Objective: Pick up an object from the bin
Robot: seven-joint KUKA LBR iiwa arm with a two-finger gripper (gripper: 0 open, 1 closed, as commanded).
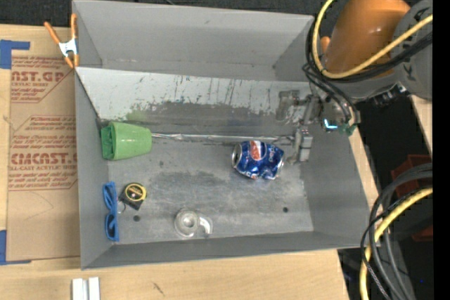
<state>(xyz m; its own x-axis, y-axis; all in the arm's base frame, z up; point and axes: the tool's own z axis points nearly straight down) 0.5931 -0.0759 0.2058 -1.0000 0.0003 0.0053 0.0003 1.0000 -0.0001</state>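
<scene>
Far left in the grey metal bin (197,31), a light green plastic cup (126,141) lies on its side, mouth towards the left wall. Below it, in the near left corner, is a pair of blue plastic toy glasses (109,211) (that is my best reading of the shape). Just beside them sits a small round yellow-and-black tape measure (133,194). Further along the near wall lies a clear plastic ring, probably a tape roll (191,223).

Right of centre on the floor is a crushed blue, red and white drinks can (259,159). It is the thing nearest the jaws, so I judge it the likely pick. The jaws hang just to its right, close to the bin's right wall, below the arm's orange-covered wrist (365,24). Whether they are released or clenched I cannot tell, and nothing is seen between them.

The risk from here is in the offset: the jaws are beside the can, not over it. A straight descent could strike the floor or scrape the sloping right wall. A grip on the can's dented edge could slip or push it away, since crumpled metal offers no flat faces.

Count: one cup, one pair of glasses, one tape measure, one clear ring, one can, making five things, all lying well apart except the glasses and tape measure.
</scene>
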